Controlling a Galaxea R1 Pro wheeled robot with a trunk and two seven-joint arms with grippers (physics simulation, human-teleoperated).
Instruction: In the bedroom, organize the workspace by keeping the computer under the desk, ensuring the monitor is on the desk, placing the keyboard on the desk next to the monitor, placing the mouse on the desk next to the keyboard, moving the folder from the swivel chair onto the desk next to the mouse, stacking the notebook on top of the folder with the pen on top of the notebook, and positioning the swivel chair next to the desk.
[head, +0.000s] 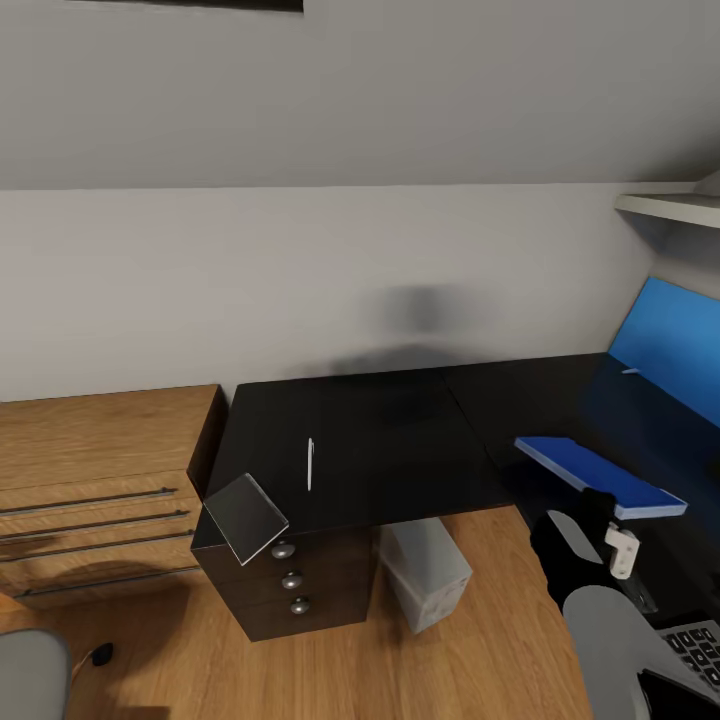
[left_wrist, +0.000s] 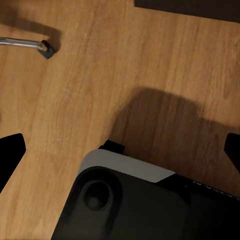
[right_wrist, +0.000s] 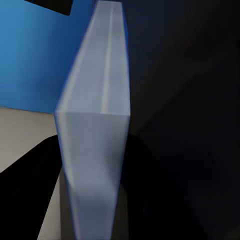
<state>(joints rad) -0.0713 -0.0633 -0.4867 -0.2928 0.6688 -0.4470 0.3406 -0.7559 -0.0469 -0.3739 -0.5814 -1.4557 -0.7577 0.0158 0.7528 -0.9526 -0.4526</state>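
Black desk (head: 380, 440) underneath; right gripper (head: 600, 520) pinching folder (head: 600, 472), long axis running straight ahead of jaws; left gripper (left_wrist: 120, 150) spread.

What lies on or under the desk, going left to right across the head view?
Notebook tilted at the desk's left front corner → pen → computer under the desk → folder, held by the right gripper → keyboard at the lower right edge.
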